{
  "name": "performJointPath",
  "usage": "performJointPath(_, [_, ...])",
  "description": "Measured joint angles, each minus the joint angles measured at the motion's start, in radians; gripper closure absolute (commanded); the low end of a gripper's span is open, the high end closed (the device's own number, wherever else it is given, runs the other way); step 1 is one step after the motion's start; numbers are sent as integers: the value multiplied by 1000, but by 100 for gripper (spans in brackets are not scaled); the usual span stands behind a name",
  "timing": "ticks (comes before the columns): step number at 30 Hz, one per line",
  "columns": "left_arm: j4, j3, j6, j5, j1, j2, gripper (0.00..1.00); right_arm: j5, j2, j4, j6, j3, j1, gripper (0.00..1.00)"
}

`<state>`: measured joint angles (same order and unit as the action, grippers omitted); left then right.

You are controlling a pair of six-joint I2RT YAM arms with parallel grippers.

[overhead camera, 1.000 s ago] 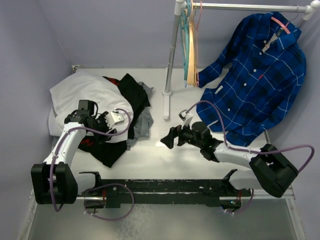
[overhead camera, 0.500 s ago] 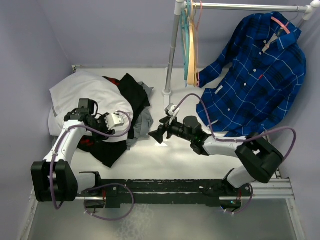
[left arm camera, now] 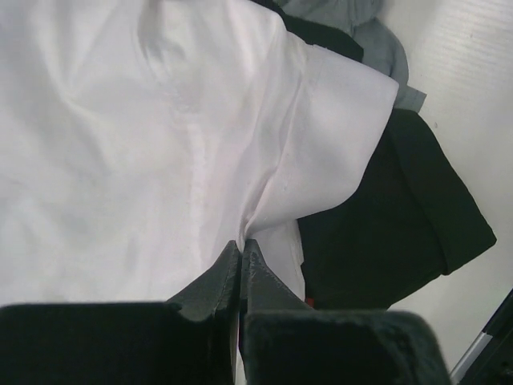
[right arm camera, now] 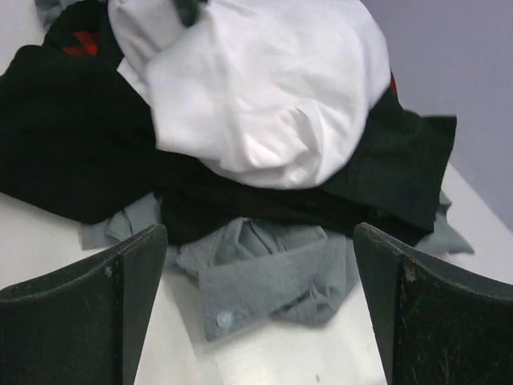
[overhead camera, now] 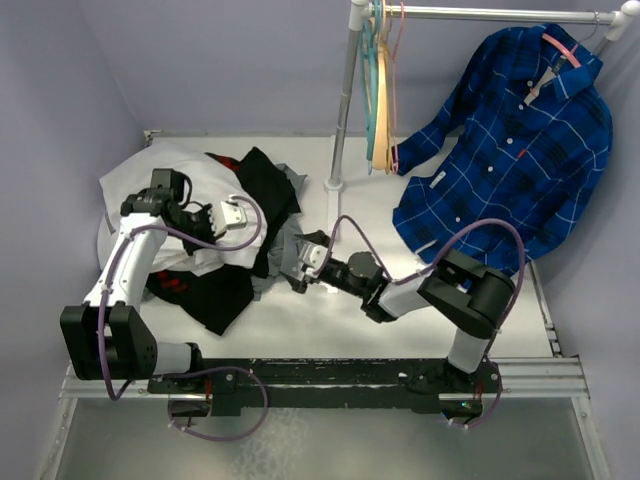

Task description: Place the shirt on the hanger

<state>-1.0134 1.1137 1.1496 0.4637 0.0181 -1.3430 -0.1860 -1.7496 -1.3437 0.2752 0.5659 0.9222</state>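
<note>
The shirt (overhead camera: pixel 150 180), heaped at the worktop's (overhead camera: pixel 285 325) left, is pinched in the closed left hand (left arm camera: pixel 240 255); the right hand (right arm camera: pixel 256 269) is spread wide, empty. Next, lifting it toward the hanger (overhead camera: pixel 394 100) is likely required.

The white shirt (left arm camera: pixel 120 120) is thin, smooth cloth with a faint sheen. Under it the black garment (right arm camera: pixel 72 152) looks matt; near it the grey shirt (right arm camera: pixel 272 273) is a soft, dull weave.

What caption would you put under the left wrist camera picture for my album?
The left gripper pinched shut on a fold of the white shirt, with a black garment lying beside it.
</note>
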Motion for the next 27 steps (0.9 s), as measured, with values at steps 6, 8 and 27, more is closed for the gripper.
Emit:
performJointPath(6, [-84, 132, 23, 46, 0, -5, 100, 96, -127, -54, 178, 129, 110, 12])
performJointPath(8, [-96, 146, 23, 53, 0, -8, 100, 106, -166, -70, 204, 174, 127, 14])
performJointPath(27, [-130, 153, 47, 38, -1, -20, 100, 95, -327, -22, 280, 370, 144, 13])
